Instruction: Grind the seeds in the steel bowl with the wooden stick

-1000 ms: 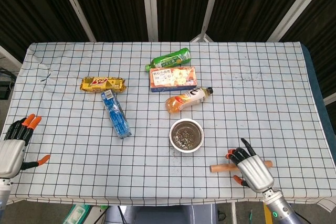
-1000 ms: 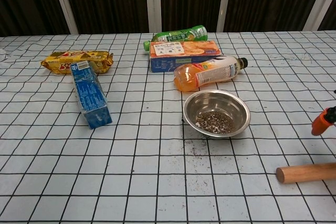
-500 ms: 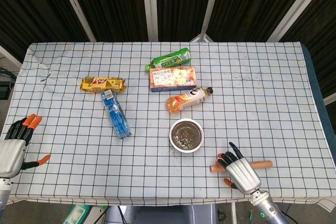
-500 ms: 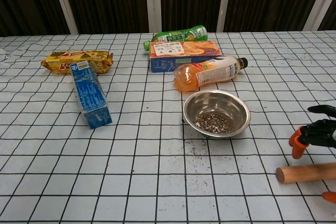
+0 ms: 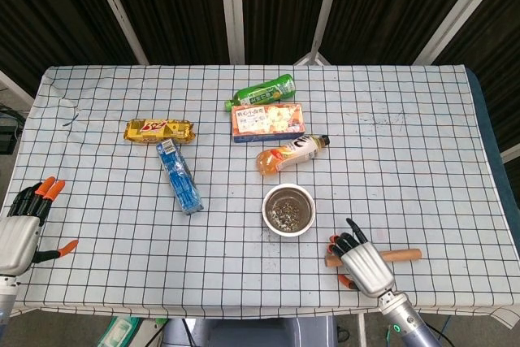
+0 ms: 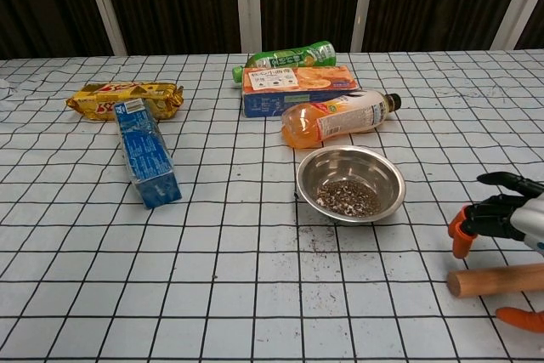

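- Hovering over the middle part of the wooden stick (image 6: 497, 280), the right hand (image 5: 360, 257) has its fingers spread, some above the stick and an orange-tipped one below it; no finger can be seen touching the wood, so I judge nothing is gripped yet.
- Landmark for all places here is the steel bowl (image 5: 288, 210), which stands upright with dark seeds (image 6: 348, 197) in its bottom.
- The stick lies flat on the checked tablecloth (image 5: 406, 144), to the right of the bowl and nearer the robot, apart from it.
- A few dark specks lie on the cloth just in front of the bowl.
- Risk: the stick is round and lies loose, so a closing finger that meets it off-centre could roll it toward the table edge.
- Risk: the hand covers only the stick's middle part, so a grasp there may leave the longer end sagging or twisting when lifted.
- Risk: the bowl looks light and unheld; a swinging stick could knock it and scatter seeds.
- The left hand (image 5: 23, 227) rests far left of the bowl, fingers spread, holding nothing.
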`<state>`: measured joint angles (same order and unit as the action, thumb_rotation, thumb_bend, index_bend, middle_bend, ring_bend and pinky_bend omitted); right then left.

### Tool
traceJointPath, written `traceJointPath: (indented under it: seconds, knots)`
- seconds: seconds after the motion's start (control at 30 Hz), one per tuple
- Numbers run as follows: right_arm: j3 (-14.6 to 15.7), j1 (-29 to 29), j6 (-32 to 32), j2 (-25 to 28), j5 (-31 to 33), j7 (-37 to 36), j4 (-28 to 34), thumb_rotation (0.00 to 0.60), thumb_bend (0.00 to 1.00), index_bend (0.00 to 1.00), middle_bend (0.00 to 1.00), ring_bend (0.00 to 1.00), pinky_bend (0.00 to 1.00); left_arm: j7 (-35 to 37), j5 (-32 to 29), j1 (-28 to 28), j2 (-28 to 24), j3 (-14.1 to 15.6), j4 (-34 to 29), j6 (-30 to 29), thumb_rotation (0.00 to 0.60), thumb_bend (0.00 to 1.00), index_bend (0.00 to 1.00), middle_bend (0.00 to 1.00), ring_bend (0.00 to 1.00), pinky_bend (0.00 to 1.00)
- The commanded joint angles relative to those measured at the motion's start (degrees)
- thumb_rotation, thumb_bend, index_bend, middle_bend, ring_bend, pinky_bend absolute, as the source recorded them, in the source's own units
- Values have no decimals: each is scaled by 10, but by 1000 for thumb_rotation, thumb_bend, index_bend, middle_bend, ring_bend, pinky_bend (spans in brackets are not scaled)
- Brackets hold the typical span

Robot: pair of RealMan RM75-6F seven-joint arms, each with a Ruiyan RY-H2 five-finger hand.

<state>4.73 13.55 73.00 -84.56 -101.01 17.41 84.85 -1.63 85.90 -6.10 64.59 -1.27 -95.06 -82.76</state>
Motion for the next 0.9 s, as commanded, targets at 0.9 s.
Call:
traceJointPath:
  seconds: [0.9]
  knots:
    - [-7,22,-36,-23,37,42,4,600,394,441,320,283,0,5,-2,-1,-2,0,-2,3,600,27,0,0,0,0]
